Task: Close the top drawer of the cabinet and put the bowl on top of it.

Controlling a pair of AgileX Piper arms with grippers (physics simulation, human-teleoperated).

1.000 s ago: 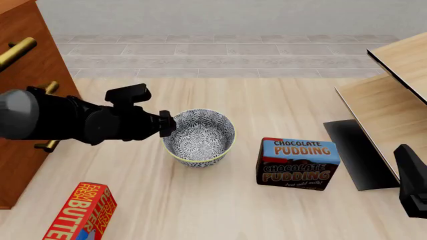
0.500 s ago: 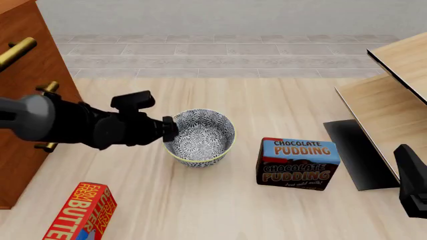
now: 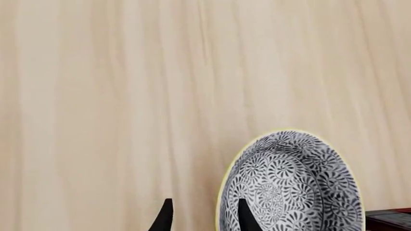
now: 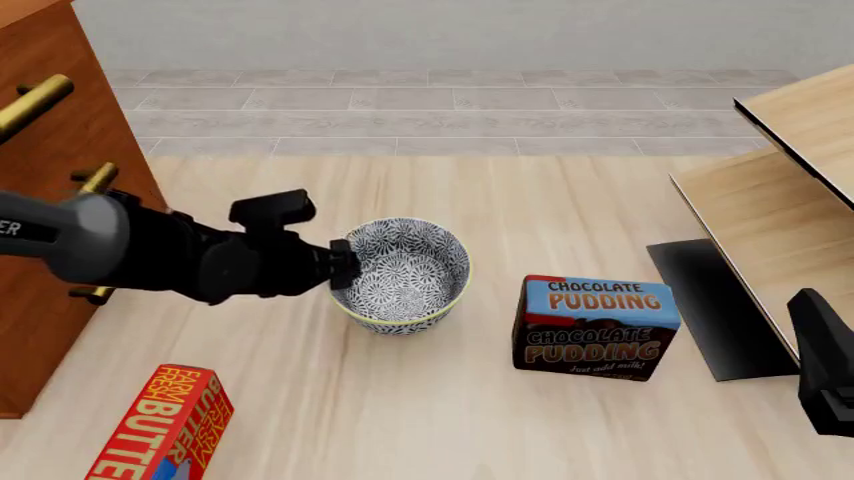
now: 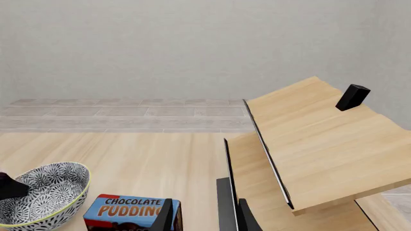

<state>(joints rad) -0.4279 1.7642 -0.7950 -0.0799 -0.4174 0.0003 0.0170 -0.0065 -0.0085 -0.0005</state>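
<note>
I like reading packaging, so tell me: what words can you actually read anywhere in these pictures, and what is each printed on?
"CHOCOLATE PUDDING", printed twice: on the pudding box.
Small script line low on the pudding box: "Just add milk!".
"FARM FRESH BUTTER": on the red butter box, cut off by the picture's edge.
The bowl carries only a pattern, no words.

Your bowl (image 4: 400,275), grey-and-white floral with a pale yellowish rim, sits upright on the table right of the reddish-brown cabinet (image 4: 60,160). The top drawer (image 4: 27,60) is cropped; you probably can't judge whether it's closed.

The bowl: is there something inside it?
The bowl holds no object; its patterned inside shows. One fingertip of the left gripper reaches inside the rim, and the near inner wall is hidden.
</note>
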